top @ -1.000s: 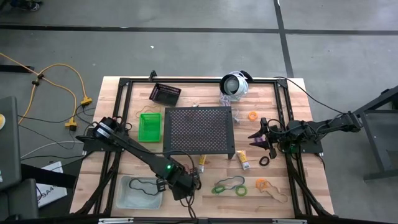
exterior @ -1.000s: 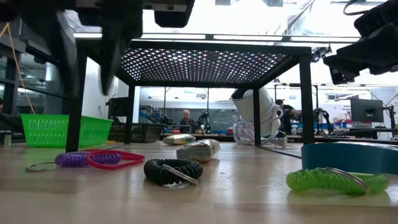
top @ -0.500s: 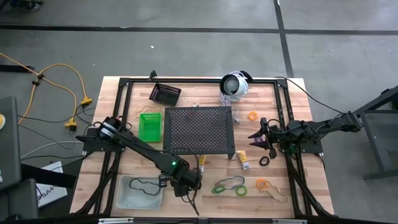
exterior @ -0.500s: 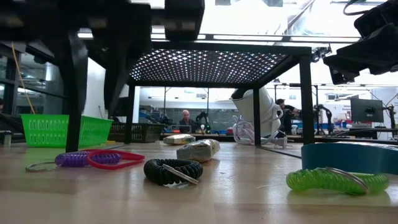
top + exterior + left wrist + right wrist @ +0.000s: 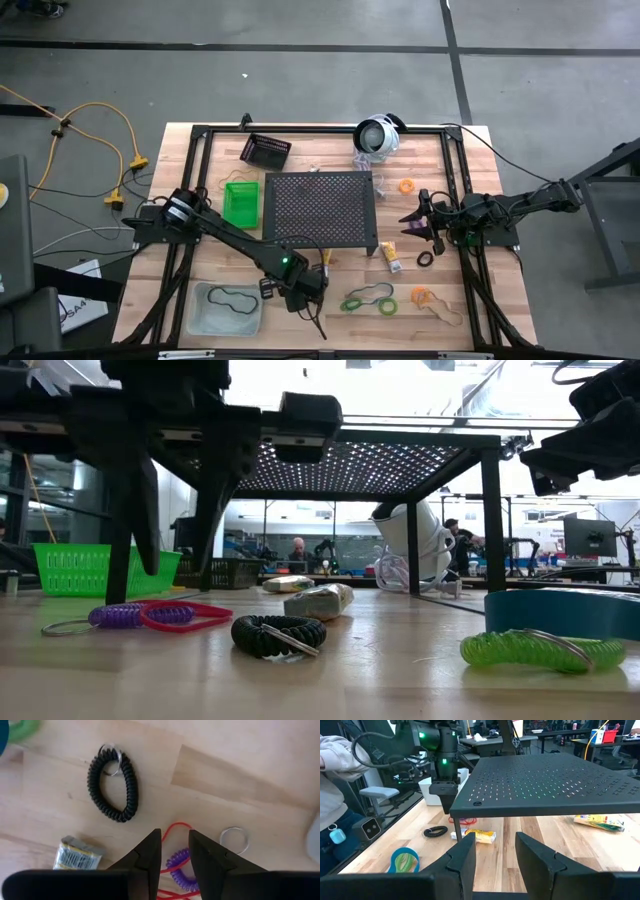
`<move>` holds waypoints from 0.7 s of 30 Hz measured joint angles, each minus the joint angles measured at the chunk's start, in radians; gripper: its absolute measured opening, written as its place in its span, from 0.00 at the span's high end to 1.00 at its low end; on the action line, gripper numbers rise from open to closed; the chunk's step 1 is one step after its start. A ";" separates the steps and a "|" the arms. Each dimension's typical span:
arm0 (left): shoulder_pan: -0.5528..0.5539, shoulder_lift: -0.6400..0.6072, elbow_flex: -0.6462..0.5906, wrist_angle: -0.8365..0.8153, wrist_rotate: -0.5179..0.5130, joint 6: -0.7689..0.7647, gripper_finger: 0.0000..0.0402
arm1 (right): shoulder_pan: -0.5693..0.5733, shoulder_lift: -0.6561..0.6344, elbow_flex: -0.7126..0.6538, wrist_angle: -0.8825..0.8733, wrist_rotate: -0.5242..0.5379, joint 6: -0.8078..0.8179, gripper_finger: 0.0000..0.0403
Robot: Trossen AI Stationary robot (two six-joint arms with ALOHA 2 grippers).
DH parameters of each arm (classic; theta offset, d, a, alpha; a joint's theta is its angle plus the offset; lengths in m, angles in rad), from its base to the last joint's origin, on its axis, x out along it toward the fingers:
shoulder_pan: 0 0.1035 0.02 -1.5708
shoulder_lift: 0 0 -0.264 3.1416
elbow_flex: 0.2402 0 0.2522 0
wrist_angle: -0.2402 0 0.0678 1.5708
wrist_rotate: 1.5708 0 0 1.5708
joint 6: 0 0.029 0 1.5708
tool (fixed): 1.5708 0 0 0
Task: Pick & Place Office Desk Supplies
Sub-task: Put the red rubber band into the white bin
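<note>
My left gripper (image 5: 175, 839) (image 5: 175, 530) points down, open, a little above a purple coil loop (image 5: 181, 868) (image 5: 130, 616) and a red band (image 5: 171, 831) (image 5: 190, 614), touching neither. Both lie flat on the table near its front edge. Beside them lie a black coil loop (image 5: 112, 787) (image 5: 278, 633) and a yellow tube (image 5: 77, 855) (image 5: 318, 600). A clear bin (image 5: 227, 307) with a black band inside stands to the left. A green bin (image 5: 240, 203) and a black bin (image 5: 265, 150) stand farther back. My right gripper (image 5: 412, 225) (image 5: 495, 845) waits open at the right, level.
A big black perforated stand (image 5: 320, 208) fills the table's middle, just behind my left gripper. A round white device (image 5: 378, 136) sits at the back. Green loops (image 5: 365, 300), orange loops (image 5: 420, 296), a tan band (image 5: 447, 316) and another yellow tube (image 5: 390, 256) lie at the front right.
My left gripper has gone a little toward the table's back and down, still beside the clear bin and now just above the purple loop and red band. Its fingers have kept the same gap. Nothing on the table has moved.
</note>
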 joint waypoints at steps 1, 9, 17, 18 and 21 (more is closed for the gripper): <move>-0.003 0.001 0.000 -0.001 -0.004 -0.008 0.77 | 0.000 0.000 0.000 0.000 0.000 0.000 0.69; -0.012 0.001 0.000 0.000 0.010 0.014 0.77 | 0.000 0.000 0.000 0.000 0.000 0.000 0.69; -0.012 0.006 0.001 0.006 0.019 0.038 0.77 | 0.000 0.000 0.000 0.000 0.000 0.000 0.69; -0.012 0.010 0.001 0.008 0.023 0.038 0.77 | 0.000 0.000 0.000 0.000 0.000 0.000 0.69; -0.008 0.022 0.000 0.004 0.037 0.038 0.77 | 0.000 0.000 0.000 0.000 0.000 0.000 0.69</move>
